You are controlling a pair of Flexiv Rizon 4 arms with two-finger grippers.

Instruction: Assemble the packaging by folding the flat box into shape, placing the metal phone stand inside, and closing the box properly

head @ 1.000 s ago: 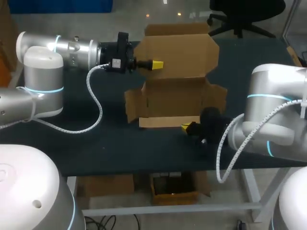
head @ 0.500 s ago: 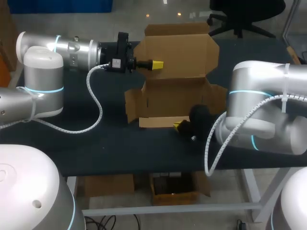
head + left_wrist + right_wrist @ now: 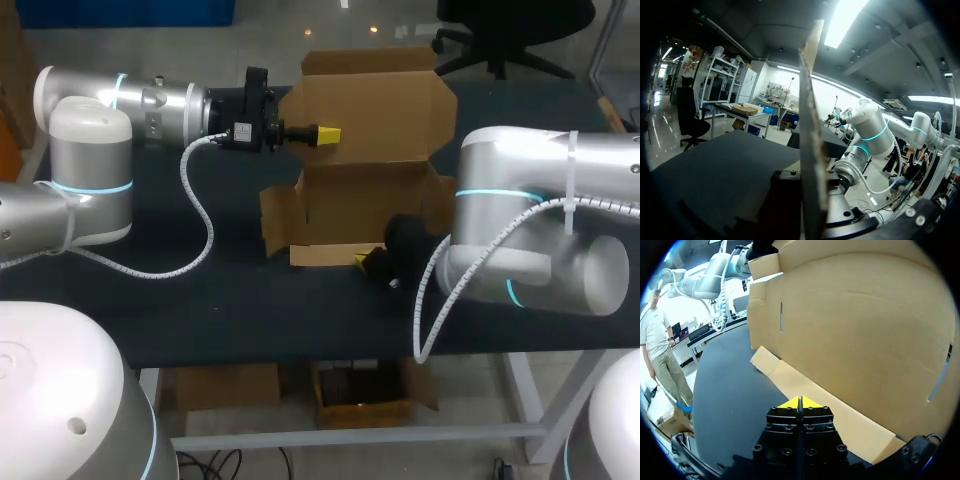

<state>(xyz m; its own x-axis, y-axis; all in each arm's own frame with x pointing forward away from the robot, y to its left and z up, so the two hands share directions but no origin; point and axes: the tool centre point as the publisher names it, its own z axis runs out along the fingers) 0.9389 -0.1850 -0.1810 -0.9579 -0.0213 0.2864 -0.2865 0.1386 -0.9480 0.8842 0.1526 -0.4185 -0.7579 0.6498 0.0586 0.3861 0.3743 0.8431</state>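
The cardboard box point(image 3: 370, 190) is sitting half-folded in the middle of the dark table point(image 3: 230, 310). Its tall back panel point(image 3: 375, 105) is standing upright and its low front flap point(image 3: 335, 255) is lying flat along the edge of the box nearest the camera. A short side flap point(image 3: 278, 222) is sticking out at the box's left end and another point(image 3: 456, 200) at its right end. The left arm point(image 3: 120, 100) is reaching in level with the upper part of the box, and the left gripper point(image 3: 326, 134) is clamping the back panel at its left edge. One yellow tip is showing on the panel's inner face. In the left wrist view the panel's thin edge point(image 3: 812, 150) is running straight up between the dark finger bodies, which are pressing on it from both sides. The right arm point(image 3: 530, 240) is curving in low at the box's right front corner. The right gripper point(image 3: 800, 402) is pinched fully closed with its two yellow tips pressed together and nothing between them. Those tips are pointing at the outer edge of the front flap, right by it. Whether they are actually touching the cardboard cannot be told. Ahead of the right gripper, the box's brown inner wall point(image 3: 865, 330) is rising behind the flap.
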